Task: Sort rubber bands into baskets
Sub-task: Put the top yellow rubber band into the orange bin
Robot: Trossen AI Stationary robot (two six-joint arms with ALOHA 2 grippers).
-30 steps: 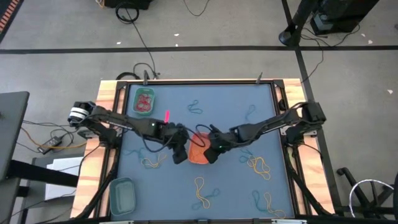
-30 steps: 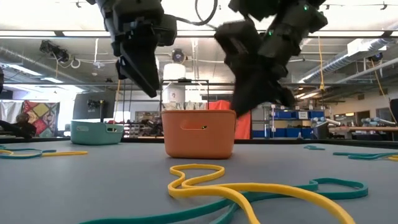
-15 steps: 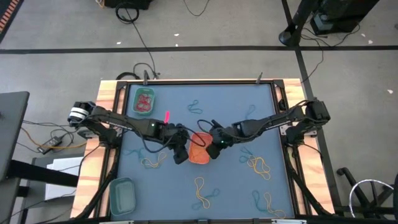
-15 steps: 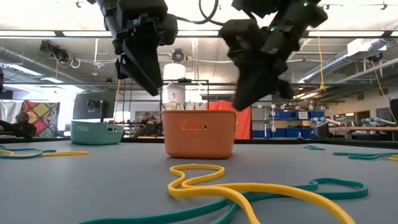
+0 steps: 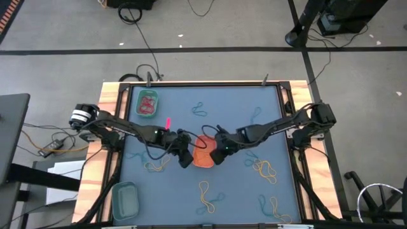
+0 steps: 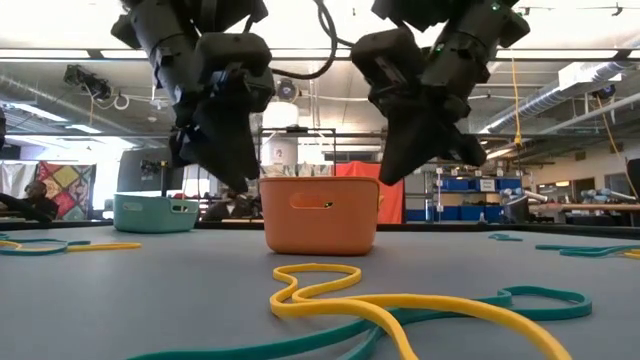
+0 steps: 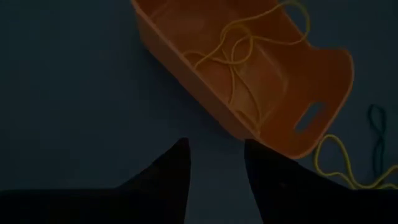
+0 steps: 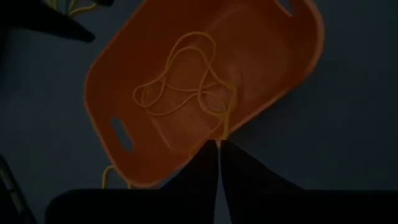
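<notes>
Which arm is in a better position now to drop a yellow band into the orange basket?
The right. The right gripper is above the orange basket rim, fingers shut on a yellow band hanging inside. The left gripper hovers open and empty beside the basket.

Left claw point(image 7: 216, 163) parted; right claw point(image 8: 218, 148) pinched together.

Left gripper point(image 7: 216, 163) is hovering over the dark worktop point(image 7: 68, 93), fingers point(image 7: 173, 168) standing apart with nothing between them. Orange basket point(image 7: 186, 59) is sitting just beyond the fingertips, yellow bands point(image 7: 233, 53) tangled inside it. Another yellow band point(image 7: 333, 163) is lying on the worktop beside the basket's handle slot, a teal band point(image 7: 377, 124) near it.
</notes>
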